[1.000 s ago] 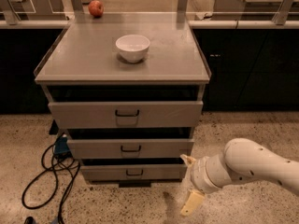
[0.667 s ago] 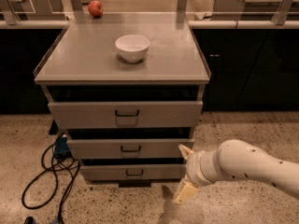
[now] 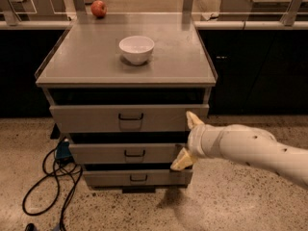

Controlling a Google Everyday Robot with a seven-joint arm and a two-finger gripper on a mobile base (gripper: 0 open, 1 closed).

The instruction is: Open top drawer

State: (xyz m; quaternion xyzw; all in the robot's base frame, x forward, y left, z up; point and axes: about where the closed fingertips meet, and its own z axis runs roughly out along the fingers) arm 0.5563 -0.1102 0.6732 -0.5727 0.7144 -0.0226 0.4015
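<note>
The top drawer [image 3: 96, 118] is the widest of three grey fronts in a metal cabinet, with a small dark loop handle [image 3: 130, 117] at its centre. It looks closed, its front just below a dark gap under the cabinet top. My gripper [image 3: 187, 141] is in front of the right end of the drawers, its two yellowish fingers spread apart, one by the top drawer's right edge and one by the middle drawer [image 3: 126, 153]. It is open, holds nothing, and sits well right of the handle.
A white bowl [image 3: 136, 48] stands on the cabinet top [image 3: 86, 61], and a red apple [image 3: 98, 8] lies behind it at the back. The bottom drawer [image 3: 137, 178] sits lowest. Black cables [image 3: 48, 174] trail on the speckled floor at left. Dark counters flank the cabinet.
My arm has risen and moved left, from beside the bottom drawer up to the right end of the top and middle drawers. The drawers have not moved.
</note>
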